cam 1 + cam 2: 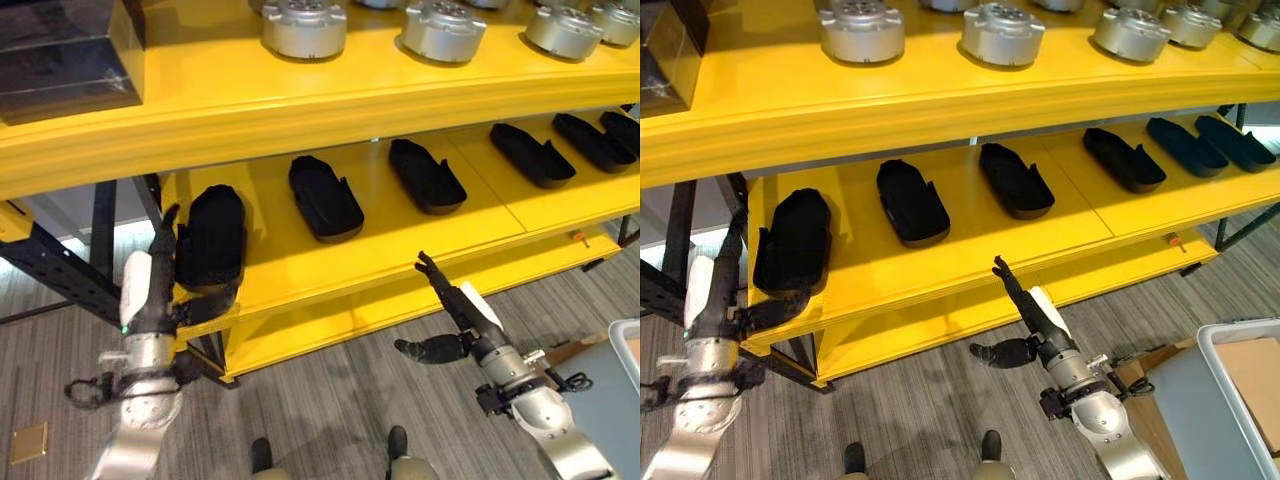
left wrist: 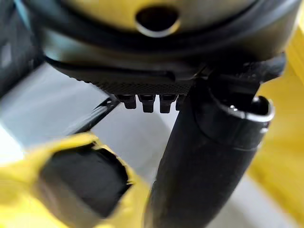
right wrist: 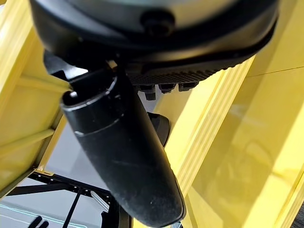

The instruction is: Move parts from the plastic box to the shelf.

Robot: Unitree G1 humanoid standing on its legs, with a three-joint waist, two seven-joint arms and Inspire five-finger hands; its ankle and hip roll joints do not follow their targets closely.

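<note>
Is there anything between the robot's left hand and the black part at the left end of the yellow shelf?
Nothing visible stands between them. The left hand is near, but not touching, the left side of the leftmost black part, its fingers straight beside it, on the middle shelf. The right hand hangs in front of the shelf edge, holding nothing.

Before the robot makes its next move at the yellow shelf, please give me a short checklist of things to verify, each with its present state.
1. Leftmost black part lies fully on the middle shelf: ok.
2. Left hand is clear of that part: ok, its straight fingers stand near the part's side, not touching it.
3. Right hand is empty: ok, fingers straight, in front of the shelf edge.
4. Black parts keep gaps between them in the row: ok.
5. Plastic box at the robot's right has parts left: cannot tell.
</note>
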